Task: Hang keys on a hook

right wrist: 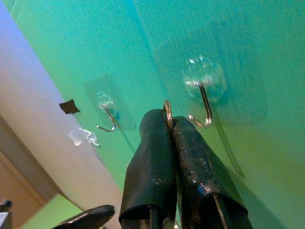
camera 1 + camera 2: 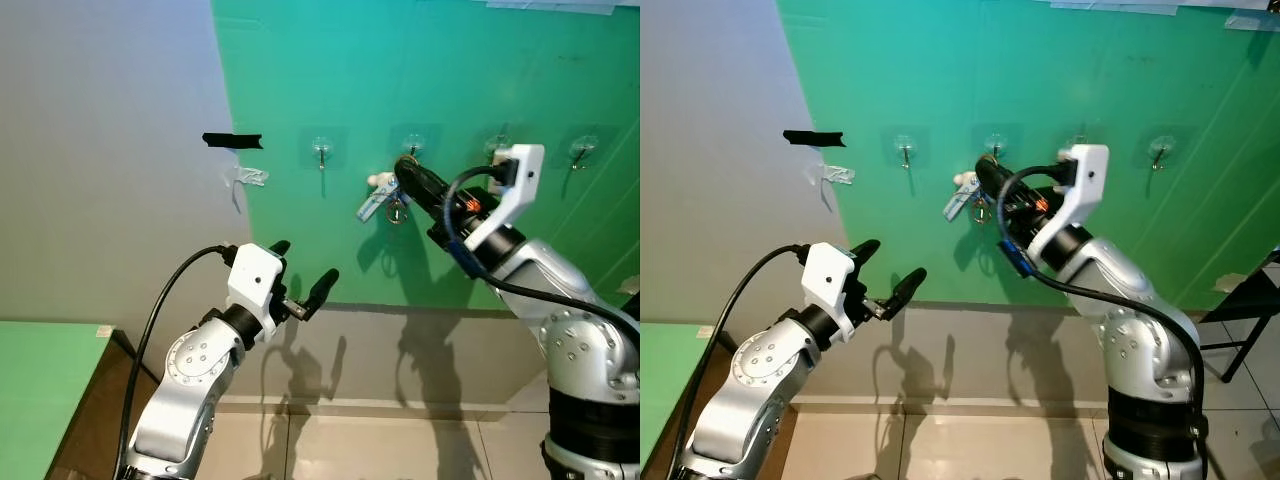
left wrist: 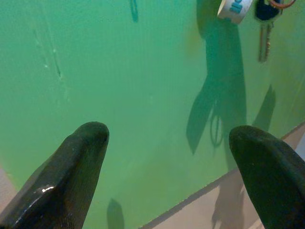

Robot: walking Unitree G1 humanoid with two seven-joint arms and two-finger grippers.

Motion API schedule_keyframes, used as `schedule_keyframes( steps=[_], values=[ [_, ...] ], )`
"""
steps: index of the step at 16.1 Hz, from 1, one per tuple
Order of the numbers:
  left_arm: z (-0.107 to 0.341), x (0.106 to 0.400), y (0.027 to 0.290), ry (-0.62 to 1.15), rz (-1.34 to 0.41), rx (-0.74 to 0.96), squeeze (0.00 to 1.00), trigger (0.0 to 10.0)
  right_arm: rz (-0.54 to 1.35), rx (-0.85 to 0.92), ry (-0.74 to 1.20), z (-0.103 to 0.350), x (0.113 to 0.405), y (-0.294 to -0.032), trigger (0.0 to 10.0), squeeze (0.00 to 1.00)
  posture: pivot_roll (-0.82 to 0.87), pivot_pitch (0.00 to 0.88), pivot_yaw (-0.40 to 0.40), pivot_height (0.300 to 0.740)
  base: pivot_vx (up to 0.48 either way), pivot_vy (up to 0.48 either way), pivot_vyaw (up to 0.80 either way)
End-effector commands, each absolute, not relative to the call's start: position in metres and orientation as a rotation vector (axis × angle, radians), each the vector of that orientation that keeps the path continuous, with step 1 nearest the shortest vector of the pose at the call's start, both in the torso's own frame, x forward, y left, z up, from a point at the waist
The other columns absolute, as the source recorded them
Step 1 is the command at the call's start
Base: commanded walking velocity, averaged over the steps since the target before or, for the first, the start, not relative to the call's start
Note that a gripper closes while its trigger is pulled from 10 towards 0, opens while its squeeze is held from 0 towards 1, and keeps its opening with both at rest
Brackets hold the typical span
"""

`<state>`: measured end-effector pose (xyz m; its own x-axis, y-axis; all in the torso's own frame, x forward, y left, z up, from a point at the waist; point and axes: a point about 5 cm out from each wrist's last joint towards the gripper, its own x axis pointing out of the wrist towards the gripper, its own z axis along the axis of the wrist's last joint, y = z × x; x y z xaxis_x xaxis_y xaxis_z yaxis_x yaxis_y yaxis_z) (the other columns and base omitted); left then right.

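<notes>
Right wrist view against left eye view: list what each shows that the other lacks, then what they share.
Right wrist view alone: the key ring pinched between the shut fingers of the right end effector, just short of the hook.

Left eye view alone: the keys dangling below the right end effector, the left end effector open and raised lower down, two more hooks to the right, the floor.

Shared: green wall, black tape, the neighbouring hook.

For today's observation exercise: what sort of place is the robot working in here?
Probably an indoor test corner in a home: a green sheet covers the wall and carries a row of clear stick-on hooks, above a tiled floor. The right gripper holds keys.
</notes>
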<state>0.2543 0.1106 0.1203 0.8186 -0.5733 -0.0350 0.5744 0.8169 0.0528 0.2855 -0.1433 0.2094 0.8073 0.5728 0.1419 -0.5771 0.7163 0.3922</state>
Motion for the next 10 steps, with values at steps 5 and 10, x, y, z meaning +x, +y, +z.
schedule_keyframes(
  steps=[5,10],
  values=[
    [0.1194,0.2559,0.1093,0.020,-0.635,0.060,0.00,10.0,0.640,0.494,-0.004,0.2116,0.2812,-0.1460,0.0,0.00,-0.11,0.000,0.043,0.740,0.000,0.000,0.00],
    [0.1194,0.2546,0.1099,0.024,-0.630,0.053,0.00,10.0,0.640,0.507,0.006,0.2121,0.2832,-0.1478,0.0,0.00,-0.10,0.000,0.038,0.740,0.000,0.000,0.00]
  ],
)
